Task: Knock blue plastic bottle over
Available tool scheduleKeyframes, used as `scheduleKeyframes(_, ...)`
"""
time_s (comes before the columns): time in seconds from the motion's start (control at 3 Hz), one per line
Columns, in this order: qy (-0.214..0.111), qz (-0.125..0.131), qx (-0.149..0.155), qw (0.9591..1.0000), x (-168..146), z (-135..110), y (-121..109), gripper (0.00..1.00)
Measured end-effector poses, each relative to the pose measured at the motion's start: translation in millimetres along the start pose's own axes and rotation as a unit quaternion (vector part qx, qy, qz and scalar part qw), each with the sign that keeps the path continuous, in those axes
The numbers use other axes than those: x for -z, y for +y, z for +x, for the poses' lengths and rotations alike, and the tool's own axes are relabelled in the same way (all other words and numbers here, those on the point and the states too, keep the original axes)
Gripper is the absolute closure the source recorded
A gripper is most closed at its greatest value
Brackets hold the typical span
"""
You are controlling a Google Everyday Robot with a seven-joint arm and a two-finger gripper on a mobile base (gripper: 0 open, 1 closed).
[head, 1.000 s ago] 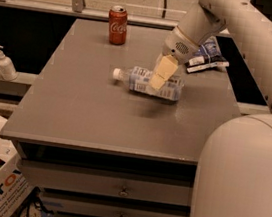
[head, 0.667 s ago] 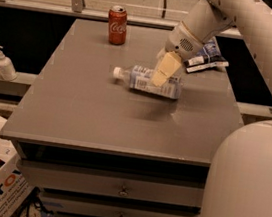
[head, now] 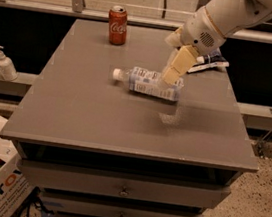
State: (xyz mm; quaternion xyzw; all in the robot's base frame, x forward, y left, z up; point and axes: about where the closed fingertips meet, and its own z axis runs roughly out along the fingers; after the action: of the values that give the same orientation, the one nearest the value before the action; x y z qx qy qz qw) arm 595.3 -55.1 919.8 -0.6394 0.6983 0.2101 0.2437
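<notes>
Bluish clear plastic water bottle [head: 152, 84] flat on grey tabletop [head: 99, 118], long axis left-right, cap left | cream-coloured gripper [head: 171, 79] over its right end | opening: cannot tell | looks toppled

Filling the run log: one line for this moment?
blue plastic bottle: lying on side | gripper: at its base end | soda can: upright

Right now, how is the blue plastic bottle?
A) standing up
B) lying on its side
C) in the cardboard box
B: the blue plastic bottle lies on its side on the table, cap pointing left, with the gripper just above its right end.
</notes>
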Motion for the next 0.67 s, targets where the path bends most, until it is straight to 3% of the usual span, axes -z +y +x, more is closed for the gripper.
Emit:
scheduleKeyframes(0.33,-0.056,0.043,0.027,0.9972,35.3,-2.0,15.2,0.00)
scheduleKeyframes(0.67,-0.056,0.043,0.027,0.9972,35.2,-2.0,15.2,0.00)
